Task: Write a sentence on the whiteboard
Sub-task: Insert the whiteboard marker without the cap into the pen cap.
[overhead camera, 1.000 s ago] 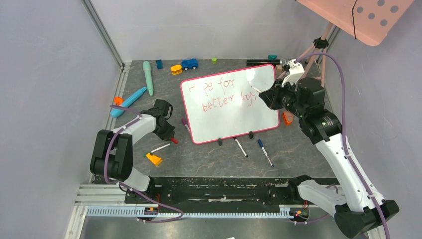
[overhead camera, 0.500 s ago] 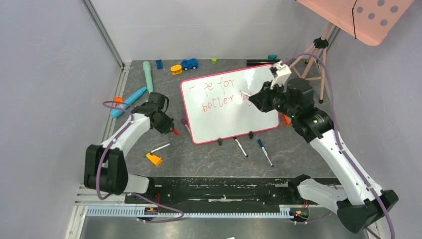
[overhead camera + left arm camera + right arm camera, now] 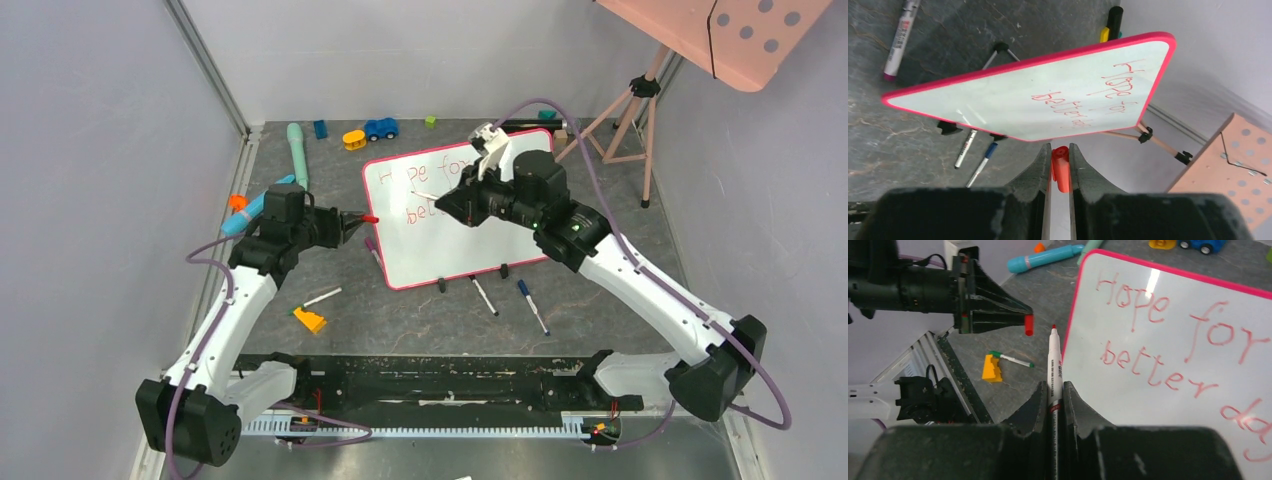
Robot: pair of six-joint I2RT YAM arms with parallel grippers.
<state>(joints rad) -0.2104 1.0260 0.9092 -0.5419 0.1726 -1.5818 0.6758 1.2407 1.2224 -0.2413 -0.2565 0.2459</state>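
Note:
The whiteboard (image 3: 478,250) stands tilted on its two black feet, red-pink framed. The sentence (image 3: 1168,342) reads "Hope for better days" in red; it also shows in the left wrist view (image 3: 1098,97). My right gripper (image 3: 452,206) is shut on a white marker (image 3: 1054,365) whose red tip points left, over the board's left part. My left gripper (image 3: 352,222) is shut on a red cap (image 3: 1062,167) and is held in the air left of the board. The cap (image 3: 1029,325) faces the marker tip with a small gap.
Loose pens (image 3: 483,296) (image 3: 532,306) lie in front of the board, and a purple marker (image 3: 374,252) by its left edge. A yellow block (image 3: 310,320), teal and blue toys (image 3: 297,155) and a toy car (image 3: 381,128) lie around. The pink perforated panel's tripod (image 3: 630,115) stands at the back right.
My right gripper moved left across the board from its right end toward its left edge. My left arm rose and reached toward the board with the red cap.

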